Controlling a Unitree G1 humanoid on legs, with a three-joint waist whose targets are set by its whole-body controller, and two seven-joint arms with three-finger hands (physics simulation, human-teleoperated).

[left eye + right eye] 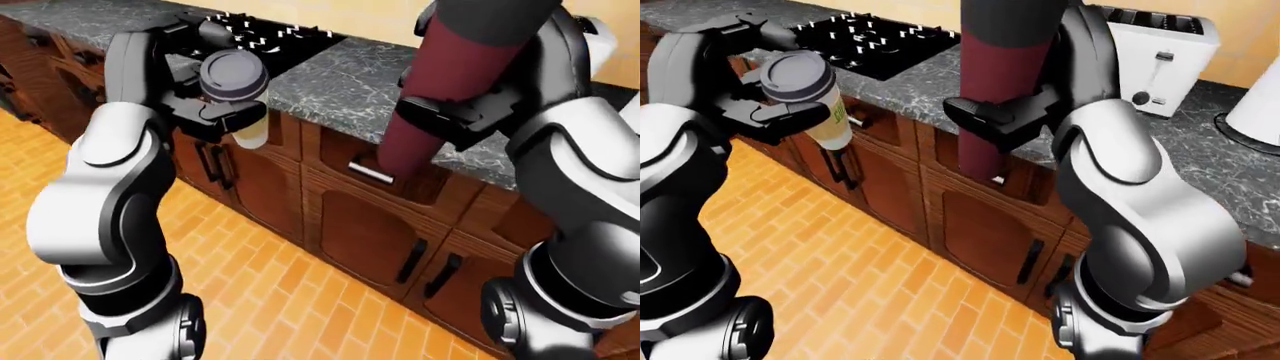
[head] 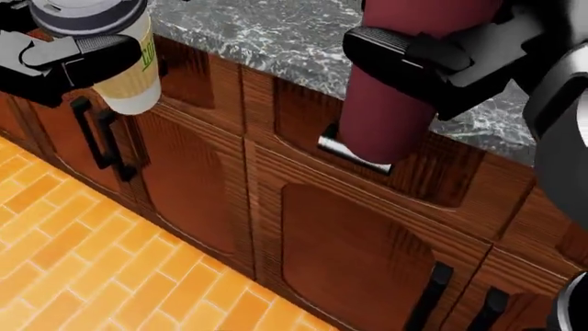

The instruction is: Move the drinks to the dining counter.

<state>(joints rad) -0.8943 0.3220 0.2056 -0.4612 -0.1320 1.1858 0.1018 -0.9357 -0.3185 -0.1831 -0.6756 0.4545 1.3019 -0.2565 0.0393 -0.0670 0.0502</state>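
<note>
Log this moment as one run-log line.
left hand: shut on coffee cup | right hand: shut on maroon tumbler | both held off counter

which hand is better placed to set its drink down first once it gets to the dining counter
Neither clearly: left hand grips the coffee cup, right hand the maroon tumbler, both held off the marble counter. The dining counter can't be identified here.

Kitchen: stove (image 1: pixel 875 41), toaster (image 1: pixel 1155 56), cabinets (image 2: pixel 349 255).

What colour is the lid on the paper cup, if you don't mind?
Grey lid on the paper cup, clearest in the right-eye view.
</note>
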